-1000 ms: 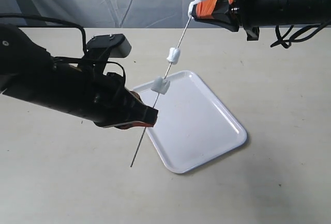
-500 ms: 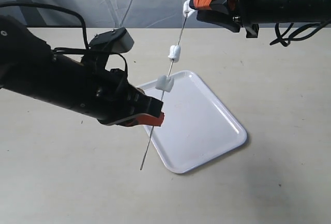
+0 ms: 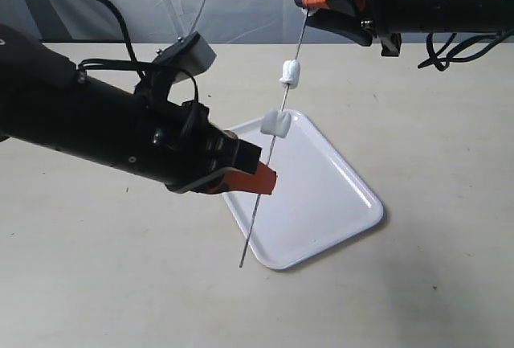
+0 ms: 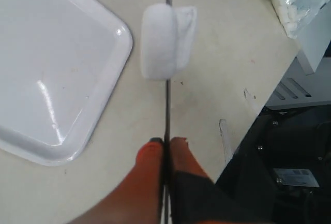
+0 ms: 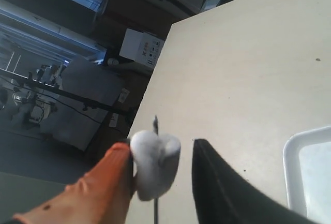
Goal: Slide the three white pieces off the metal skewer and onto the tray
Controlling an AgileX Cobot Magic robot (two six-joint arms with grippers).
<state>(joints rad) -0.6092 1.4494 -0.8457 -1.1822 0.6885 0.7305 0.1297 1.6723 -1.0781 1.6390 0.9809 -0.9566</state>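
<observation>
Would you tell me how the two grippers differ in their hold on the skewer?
The left gripper is shut on the bare metal skewer, low down; the right gripper sits at its top end. The left's fingers meet; the right's stand apart around a white piece, with a gap beside the black finger. Both are orange and black.

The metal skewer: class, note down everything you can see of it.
The metal skewer is a thin, straight grey rod, tilted in the air by the tray. The left gripper is shut on its lower part, the bare tip jutting below. The lower white piece and middle white piece are threaded above that grip; the top white piece sits at its upper end, between the fingers of the right gripper.
</observation>
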